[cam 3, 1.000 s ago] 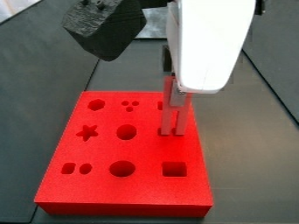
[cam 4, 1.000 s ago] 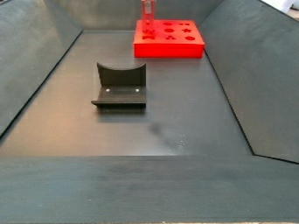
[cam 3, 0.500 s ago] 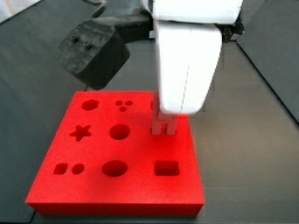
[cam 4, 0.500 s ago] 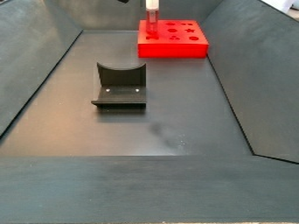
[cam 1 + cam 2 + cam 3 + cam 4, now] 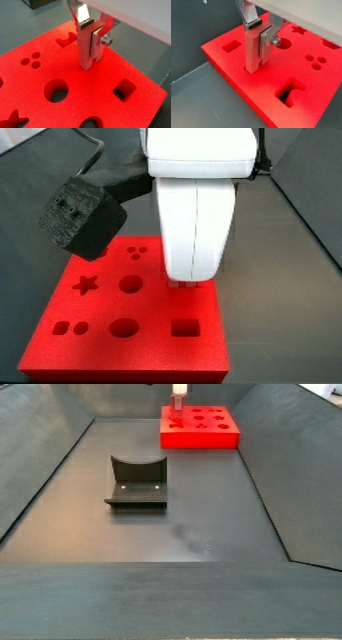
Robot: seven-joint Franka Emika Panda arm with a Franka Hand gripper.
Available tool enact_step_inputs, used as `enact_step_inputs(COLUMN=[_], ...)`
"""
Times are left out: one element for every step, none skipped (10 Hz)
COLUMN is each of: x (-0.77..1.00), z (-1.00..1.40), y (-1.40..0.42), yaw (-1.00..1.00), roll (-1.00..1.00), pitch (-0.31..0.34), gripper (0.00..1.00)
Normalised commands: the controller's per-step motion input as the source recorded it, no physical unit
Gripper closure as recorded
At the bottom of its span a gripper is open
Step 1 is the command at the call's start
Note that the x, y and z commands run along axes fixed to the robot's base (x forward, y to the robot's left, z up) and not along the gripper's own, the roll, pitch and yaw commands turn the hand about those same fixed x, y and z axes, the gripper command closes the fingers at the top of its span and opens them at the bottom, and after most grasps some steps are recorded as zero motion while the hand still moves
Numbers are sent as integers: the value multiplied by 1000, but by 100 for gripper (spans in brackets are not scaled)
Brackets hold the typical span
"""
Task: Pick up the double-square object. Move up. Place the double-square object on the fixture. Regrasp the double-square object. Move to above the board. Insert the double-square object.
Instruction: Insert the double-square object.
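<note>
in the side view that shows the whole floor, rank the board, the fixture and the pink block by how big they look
1. Fixture and board: about equal here; the board sits farther away, so I won't rank them.
2. Pink block, held upright in the gripper at the board: smallest.

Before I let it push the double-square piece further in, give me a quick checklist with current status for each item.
1. Tool shut on the double-square object: ok, both wrist views show the fingers clamping it.
2. Object upright: ok in both wrist views.
3. Lower end below the board surface: ok, it is partly in the cutout.
4. Lower end lined up with its cutout: ok, the piece is partly in the opening.
5. Depth of insertion: cannot tell.
6. Fixture clear of the work: ok, it stands apart from the board on the floor.
</note>
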Motion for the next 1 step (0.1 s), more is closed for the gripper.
enact_step_inputs(x=[0], z=[0], y=[0], yaw=[0], roll=[0], pitch=[0], gripper=[100])
